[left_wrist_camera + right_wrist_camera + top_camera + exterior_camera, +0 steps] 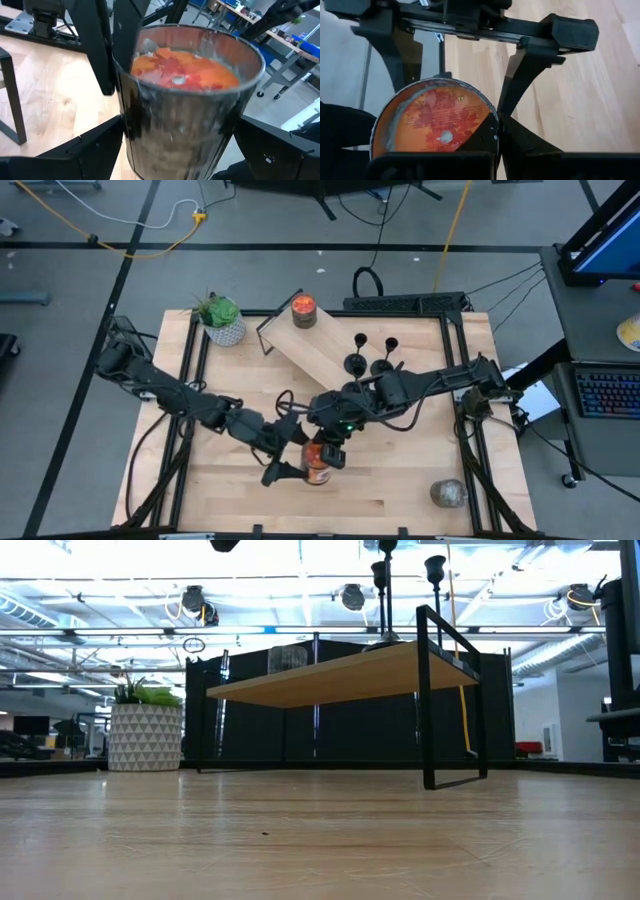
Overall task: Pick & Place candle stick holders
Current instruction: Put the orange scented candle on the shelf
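The candle stick holders (371, 357) stand upright on the small raised wooden shelf (318, 348), near its end away from the orange candle jar (303, 310). Higher than the shelf, over the surface (400, 480), a second candle jar (317, 463) sits between both claws. The left claw (292, 470) grasps it from the side, and the right claw (330, 457) is shut, its fingers together at the rim.

From above you look straight down on the whole table (400, 490). Your low camera sits at tabletop height, facing level toward the small shelf (340, 675), which lies at 12 o'clock from table centre in the overhead view. Both wrist cameras press close on one orange candle jar (187, 100), the right from above, the left side-on.
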